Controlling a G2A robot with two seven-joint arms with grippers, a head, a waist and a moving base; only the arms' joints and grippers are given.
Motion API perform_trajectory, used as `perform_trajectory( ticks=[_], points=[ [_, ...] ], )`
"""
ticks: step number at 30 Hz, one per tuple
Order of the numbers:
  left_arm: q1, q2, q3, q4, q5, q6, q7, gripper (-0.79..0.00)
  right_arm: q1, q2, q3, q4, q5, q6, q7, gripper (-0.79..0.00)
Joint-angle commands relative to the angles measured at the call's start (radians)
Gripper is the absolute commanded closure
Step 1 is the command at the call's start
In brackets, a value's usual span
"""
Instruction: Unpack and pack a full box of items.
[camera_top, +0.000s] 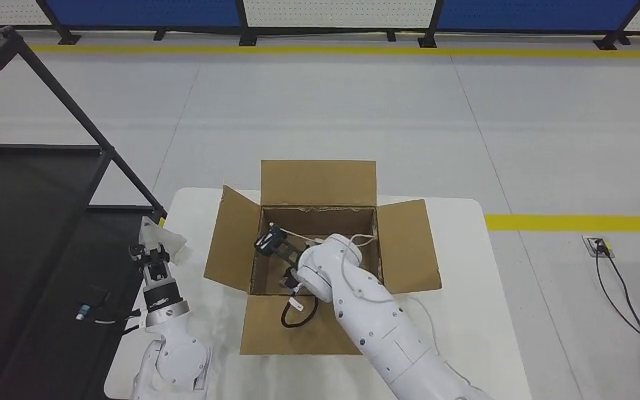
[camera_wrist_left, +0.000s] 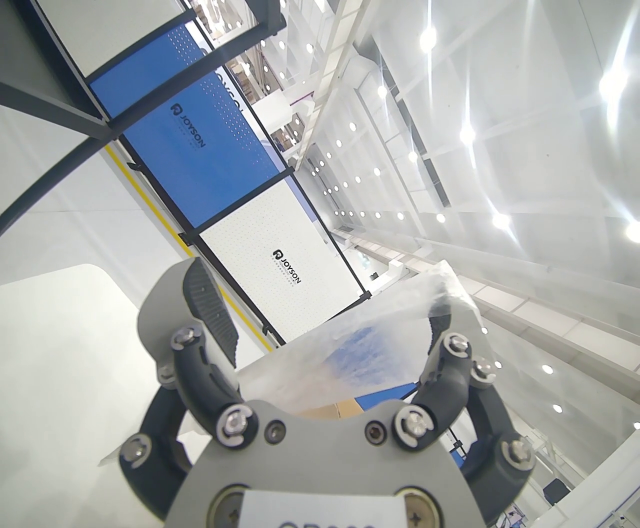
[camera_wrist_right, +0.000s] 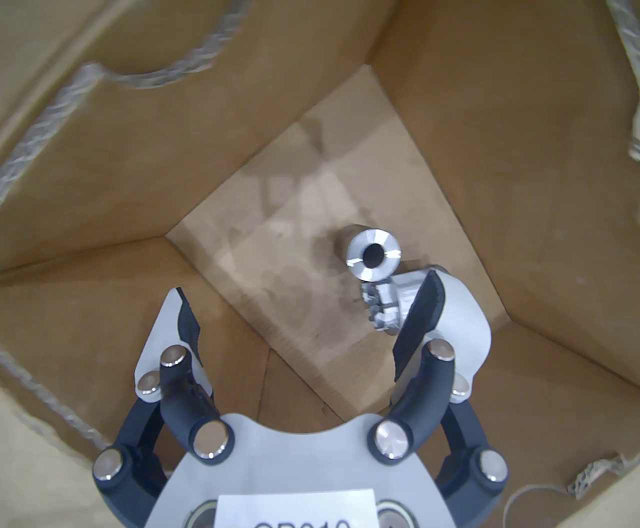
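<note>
The cardboard box (camera_top: 318, 182) stands open on the white desk (camera_top: 460, 300), all four flaps folded out. Down on its floor lie two pieces of metal. One is a short silver cylinder (camera_wrist_right: 372, 255) with a dark bore facing up. Touching or just beside it is a smaller notched metal part (camera_wrist_right: 382, 307); I can't make out which. A white cord (camera_wrist_right: 60, 110) runs from the right claw to its arm.

The right arm reaches down into the box from the near side. The right claw (camera_wrist_right: 307, 285) hangs low inside with its fingers spread wide and nothing between them. The notched part lies below, partly hidden behind one finger (camera_wrist_right: 425, 310). From above, that claw (camera_top: 272, 240) shows toward the box's near left part.

Well apart from the box, at the desk's left edge, the left claw (camera_wrist_left: 320, 300) points away from the robot, fingers also spread wide. A clear, crinkled plastic bag (camera_wrist_left: 360, 345) lies between them and touches the pad of one finger (camera_wrist_left: 437, 325). It doesn't look pinched from both sides. Seen from above, the bag (camera_top: 168, 238) sits at the tip of the left claw (camera_top: 152, 252), near the desk's far left corner.

Left of the desk stands a black frame (camera_top: 60, 110).
</note>
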Motion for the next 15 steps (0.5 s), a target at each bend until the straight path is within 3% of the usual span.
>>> perform_trajectory(
  ticks=[1,9,15],
  points=[
    [0.001,0.000,0.000,0.000,-0.001,-0.001,0.002,-0.785,0.018,-0.002,0.001,0.035,0.000,0.004,-0.017,-0.785],
    [0.016,-0.001,-0.004,-0.007,-0.005,-0.004,0.009,-0.785,0.140,-0.030,-0.031,0.292,0.030,-0.081,-0.148,-0.785],
    [0.027,-0.002,0.001,-0.014,0.000,0.001,0.017,-0.785,0.212,-0.057,-0.042,0.467,0.065,-0.081,-0.273,-0.785]
  ],
)
